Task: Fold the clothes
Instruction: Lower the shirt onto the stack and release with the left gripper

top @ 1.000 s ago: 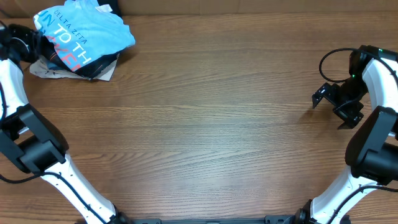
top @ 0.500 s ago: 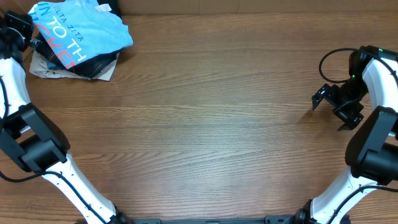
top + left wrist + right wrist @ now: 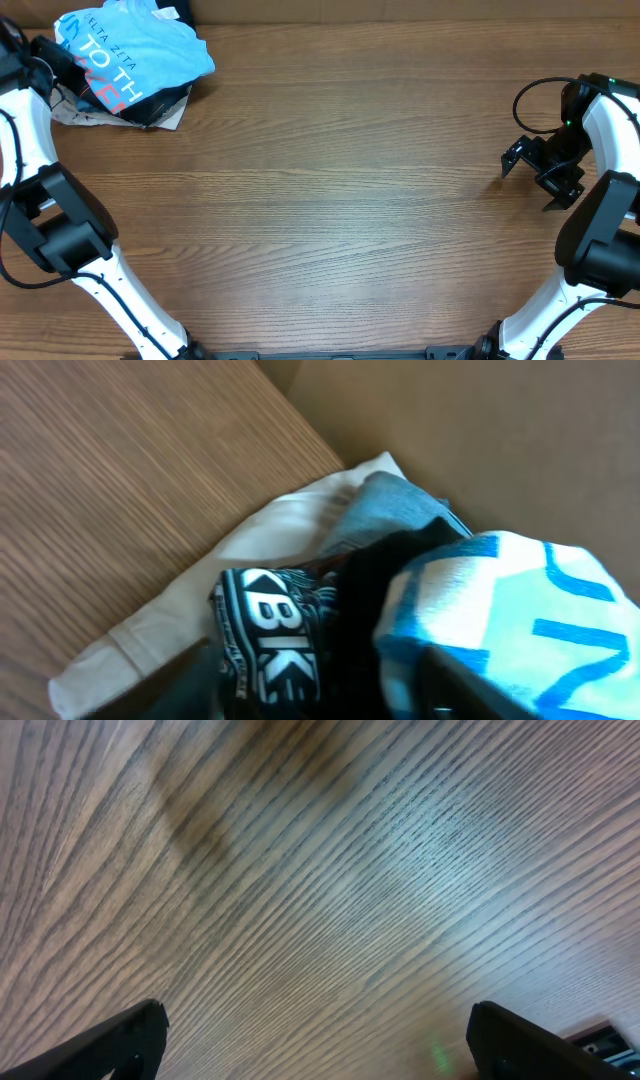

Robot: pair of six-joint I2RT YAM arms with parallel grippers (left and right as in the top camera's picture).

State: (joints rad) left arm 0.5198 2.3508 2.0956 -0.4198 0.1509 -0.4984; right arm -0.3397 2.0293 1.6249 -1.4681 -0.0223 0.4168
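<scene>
Brown wood-grain tabletop (image 3: 330,200) filled nearly every view, with a plain tan wall (image 3: 480,420) rising behind its far edge.

At the far left corner the left gripper (image 3: 48,52) had its jaws spread. In the left wrist view the two dark fingers (image 3: 170,680) stood well apart at the bottom of the frame, and cloth lay in the gap beyond them. Whether either finger touched that cloth could not be told. Nothing was pinched.

Just past the jaws lay a black garment (image 3: 265,640) with bold white lettering. Over its right side draped the shirt (image 3: 520,610), sky blue with darker blue marks. A grey-blue fold (image 3: 395,500) showed behind them, and a white cloth (image 3: 250,550) stuck out beneath onto the bare wood.

From overhead the shirt (image 3: 140,45) sat crumpled on top of this pile (image 3: 160,105) in the far left corner, white and red lettering facing up. The white cloth (image 3: 75,112) peeked out along the pile's near side.

Near the right edge, about midway along it, the right gripper (image 3: 530,178) hung with its jaws spread wide. In its own wrist view the right gripper (image 3: 325,1040) framed only bare wood between its fingers (image 3: 120,1040), and it held nothing. It was well apart from the shirt.
</scene>
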